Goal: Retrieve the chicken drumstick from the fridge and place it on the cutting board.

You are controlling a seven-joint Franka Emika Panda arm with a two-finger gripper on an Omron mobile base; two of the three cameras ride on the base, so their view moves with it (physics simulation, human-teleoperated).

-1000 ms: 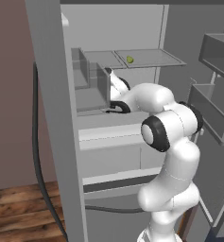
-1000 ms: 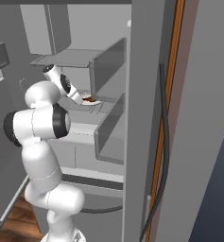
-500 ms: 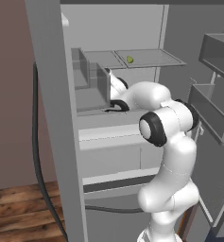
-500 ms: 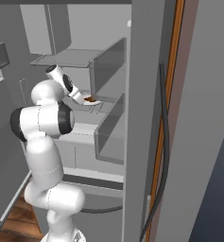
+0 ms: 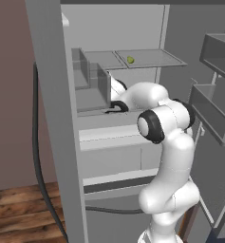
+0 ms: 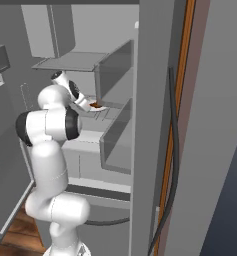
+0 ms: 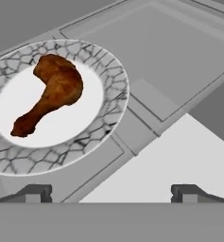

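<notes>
Closest to the hand camera, the tool (image 7: 111,191) has its two dark finger tips (image 7: 34,191) set wide apart at the bottom of the view, with nothing between them. Just beyond them lies a pale grey shelf (image 7: 179,85) of the fridge, marked with recessed panel lines. On that shelf, up and to the left of the tips in the hand view, rests a round plate (image 7: 101,130) with a white centre and a grey crackle-patterned rim. The chicken drumstick (image 7: 52,92) lies on the plate's centre, its plump reddish-brown end toward the top of the view and its narrow end pointing down to the left. The tips are not touching the plate or the meat.

From the left base view, the white arm (image 5: 168,156) rises at the lower right and bends forward into the open fridge (image 5: 52,95), its hand reaching in over the middle shelf behind an upright grey divider (image 5: 103,85). On the shelf above, farther back, sits a small yellow-green fruit (image 5: 130,60). Door bins (image 5: 213,111) hang at the right edge.

From the right base view, the arm (image 6: 47,130) stands at the left, its hand angled down at the shelf, where a reddish-brown speck of the drumstick (image 6: 96,105) shows just beside the tool. A black cable (image 6: 176,165) runs down the fridge's outer side
</notes>
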